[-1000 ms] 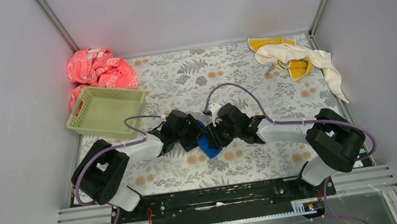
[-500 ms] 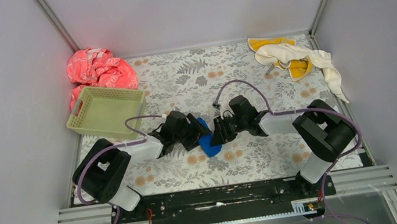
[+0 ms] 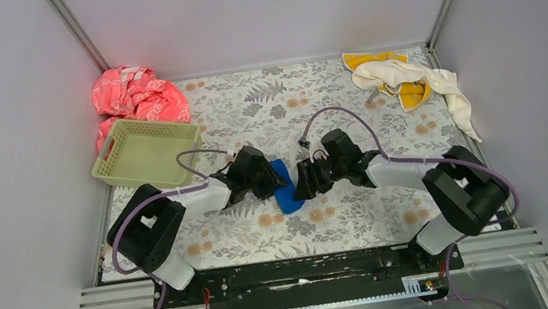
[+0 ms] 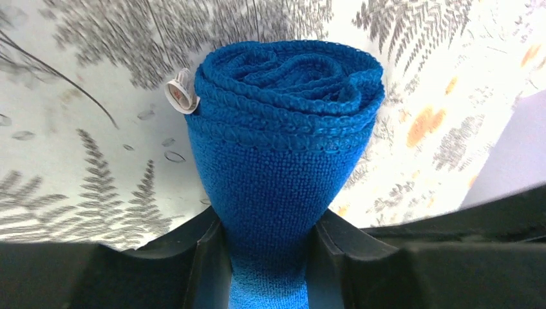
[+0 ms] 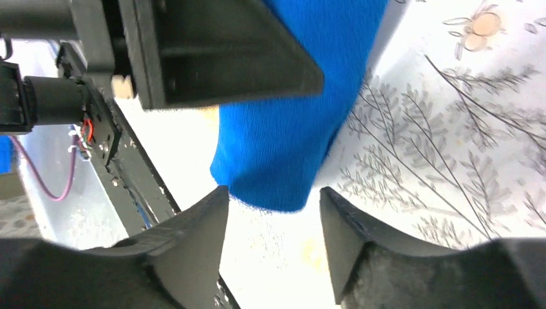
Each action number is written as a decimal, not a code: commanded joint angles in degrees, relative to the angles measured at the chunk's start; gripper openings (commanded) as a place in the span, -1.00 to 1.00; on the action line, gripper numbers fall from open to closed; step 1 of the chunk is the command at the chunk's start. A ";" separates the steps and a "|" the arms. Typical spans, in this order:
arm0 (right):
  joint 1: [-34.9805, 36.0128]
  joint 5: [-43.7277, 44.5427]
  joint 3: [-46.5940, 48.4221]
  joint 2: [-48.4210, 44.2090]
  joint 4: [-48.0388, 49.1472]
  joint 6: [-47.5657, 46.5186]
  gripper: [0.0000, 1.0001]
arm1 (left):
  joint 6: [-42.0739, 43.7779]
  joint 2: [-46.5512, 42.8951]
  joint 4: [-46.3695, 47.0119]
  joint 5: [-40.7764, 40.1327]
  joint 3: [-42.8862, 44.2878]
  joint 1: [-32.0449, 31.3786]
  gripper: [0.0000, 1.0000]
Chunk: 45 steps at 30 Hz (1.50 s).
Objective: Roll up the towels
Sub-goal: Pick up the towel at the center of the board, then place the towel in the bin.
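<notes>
The royal blue towel (image 3: 284, 188) lies rolled up on the floral tabletop between the two grippers. In the left wrist view the blue roll (image 4: 283, 129) shows its spiral end and a small white tag, and my left gripper (image 4: 269, 239) is shut on its near end, both fingers (image 4: 206, 257) pressing into the cloth. My left gripper (image 3: 262, 182) sits at the roll's left side. My right gripper (image 3: 301, 184) is just to its right. It stands open (image 5: 270, 205), the blue towel's end (image 5: 296, 141) just beyond its fingertips and untouched. The cream-white towel (image 3: 407, 73) lies crumpled over the yellow-orange towel (image 3: 365, 58) at the back right.
A pale green basket (image 3: 106, 168) stands at the left, with a pink-red patterned cloth (image 3: 135, 97) bunched behind it in the back left corner. Grey walls close in the table on three sides. The left gripper's black fingers show at the upper left of the right wrist view.
My left gripper has closed on the blue roll. My right gripper has opened and drawn back off the roll to the right.
</notes>
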 commanded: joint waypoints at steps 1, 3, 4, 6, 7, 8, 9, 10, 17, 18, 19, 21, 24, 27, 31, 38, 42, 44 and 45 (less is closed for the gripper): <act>0.40 6.72 3.24 -8.90 -11.82 -7.55 0.31 | 9.62 -0.83 -14.64 -9.85 3.96 1.95 -0.43; 0.44 9.49 4.11 -12.22 -14.98 -10.03 0.42 | 13.94 -2.40 -17.64 -10.82 6.67 3.89 -0.45; 0.47 10.84 4.34 -14.16 -16.32 -11.14 0.46 | 16.23 -3.29 -19.52 -11.48 8.38 4.79 -0.45; 0.39 13.01 4.68 -16.38 -18.57 -13.03 0.51 | 21.47 -4.87 -23.75 -13.12 12.14 6.80 -0.45; 0.44 13.93 4.88 -17.26 -19.59 -13.82 0.53 | 24.45 -5.50 -26.81 -14.03 15.01 8.38 -0.46; 0.48 14.55 4.92 -18.00 -20.66 -14.55 0.54 | 27.16 -6.21 -29.09 -14.68 17.11 9.90 -0.46; 0.43 15.12 4.81 -18.74 -21.44 -15.15 0.55 | 30.19 -6.89 -31.13 -15.19 19.22 11.57 -0.46; 0.44 15.43 4.57 -19.47 -21.65 -15.46 0.56 | 33.21 -7.53 -32.89 -14.86 21.23 13.27 -0.45; 0.45 12.36 2.12 -22.55 -20.32 -15.27 0.56 | 53.65 -5.95 -42.03 -12.27 33.98 25.40 -0.41; 0.45 11.80 1.95 -22.56 -20.25 -15.30 0.56 | 55.19 -5.13 -41.98 -9.74 34.96 27.62 -0.42; 0.48 11.00 1.93 -22.49 -20.18 -15.33 0.56 | 56.72 -3.61 -41.97 -6.12 35.83 29.93 -0.42; 0.45 9.49 2.02 -22.39 -20.02 -15.35 0.56 | 59.27 -1.22 -42.30 1.63 37.68 34.33 -0.42; 0.45 8.94 1.83 -23.16 -19.83 -15.59 0.56 | 61.69 2.76 -43.46 6.54 40.26 39.71 -0.44; 0.45 8.91 1.11 -24.02 -19.37 -15.62 0.56 | 63.88 7.39 -44.61 10.88 42.55 43.80 -0.44; 0.45 8.25 0.81 -24.22 -19.28 -15.62 0.55 | 65.87 15.25 -49.06 9.10 48.32 46.20 -0.45; 0.45 7.75 0.40 -24.13 -18.73 -15.71 0.55 | 67.56 26.49 -53.31 1.88 53.79 46.28 -0.51; 0.45 7.66 0.49 -23.43 -18.62 -15.71 0.54 | 68.61 28.73 -53.56 -1.05 53.11 46.21 -0.54; 0.45 7.51 0.38 -23.06 -18.44 -15.81 0.54 | 69.41 28.84 -53.54 -1.87 52.78 46.01 -0.55; 0.46 7.41 0.35 -22.87 -18.19 -15.79 0.54 | 69.26 28.91 -53.44 -2.79 52.72 45.99 -0.57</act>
